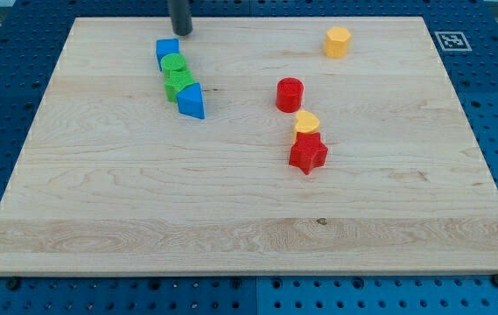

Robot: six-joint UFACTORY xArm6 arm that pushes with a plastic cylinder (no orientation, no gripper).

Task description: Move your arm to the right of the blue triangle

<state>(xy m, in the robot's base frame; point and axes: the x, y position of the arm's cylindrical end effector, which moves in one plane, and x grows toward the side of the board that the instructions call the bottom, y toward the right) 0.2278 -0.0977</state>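
The blue triangle [192, 101] lies on the wooden board [249, 219] in the upper left part, at the lower end of a short diagonal row of blocks. Above it in that row sit a green star-like block [178, 83], a green round block [173, 64] and a blue cube [167, 50]. My tip [181, 32] is near the view's top, just above and right of the blue cube, well above the blue triangle.
A red cylinder [290, 94] stands right of centre. Below it a yellow block [306, 123] touches a red star-shaped block [308, 154]. A yellow hexagonal block [337, 41] sits at the upper right. A marker tag [449, 40] lies off the board's top right corner.
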